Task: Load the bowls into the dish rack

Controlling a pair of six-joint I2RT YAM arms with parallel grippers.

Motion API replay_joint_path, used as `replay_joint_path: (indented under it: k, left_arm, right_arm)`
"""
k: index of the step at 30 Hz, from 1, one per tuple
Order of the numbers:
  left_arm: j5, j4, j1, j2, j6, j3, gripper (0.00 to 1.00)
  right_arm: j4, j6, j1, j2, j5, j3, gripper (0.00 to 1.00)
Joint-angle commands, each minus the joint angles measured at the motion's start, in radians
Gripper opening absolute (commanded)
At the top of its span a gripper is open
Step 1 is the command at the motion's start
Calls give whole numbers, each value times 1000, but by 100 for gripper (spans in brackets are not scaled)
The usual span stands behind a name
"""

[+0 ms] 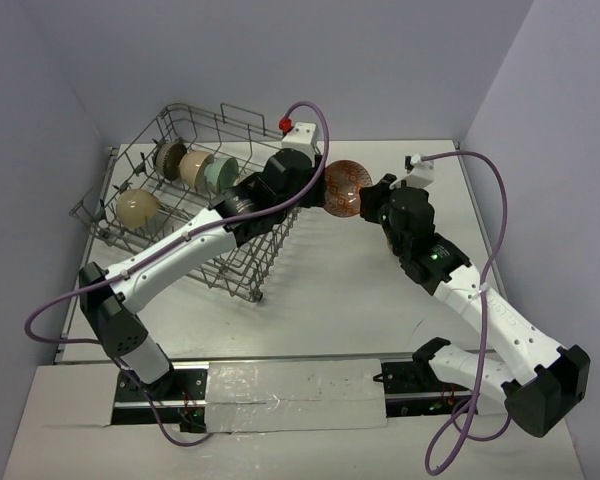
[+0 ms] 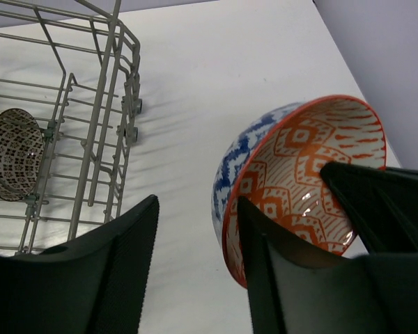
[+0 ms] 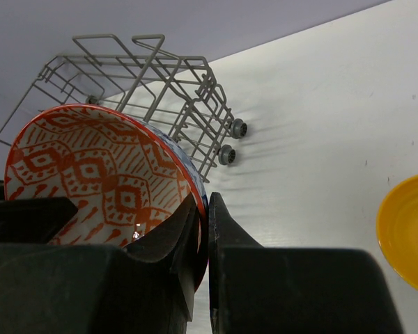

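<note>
Lavender walls (image 1: 380, 60) close in a white table (image 1: 330, 300), and your two grippers come together at the upper centre of the overhead frame. Your right gripper (image 3: 203, 229) pinches the rim of the orange-patterned bowl (image 3: 97, 174), jaws nearly together. Your left gripper (image 2: 196, 205) stands wide, gripping nothing, one finger at the bowl's rim; contact cannot be told. The bowl hangs tilted just right of the dish rack (image 1: 242, 275), which carries four other bowls (image 1: 193, 167) on edge at upper left. A yellow bowl (image 3: 407, 229) sits on the table at the right wrist view's right edge.
</note>
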Motion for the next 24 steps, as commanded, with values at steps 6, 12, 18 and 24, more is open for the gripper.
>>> replay_joint_path:
  k: [6, 12, 18, 24]
  left_arm:
    - [-52, 3, -7, 44, -12, 96, 40]
    - [-68, -11, -7, 67, -18, 119, 20]
    - [-121, -3, -7, 56, 6, 115, 0]
    - [-297, 70, 2, -57, 167, 49, 0]
  right_arm:
    - [105, 10, 13, -43, 35, -1, 0]
    - [105, 7, 17, -43, 32, -4, 0]
    - [105, -4, 23, -41, -3, -8, 12]
    - [148, -30, 23, -69, -130, -33, 73]
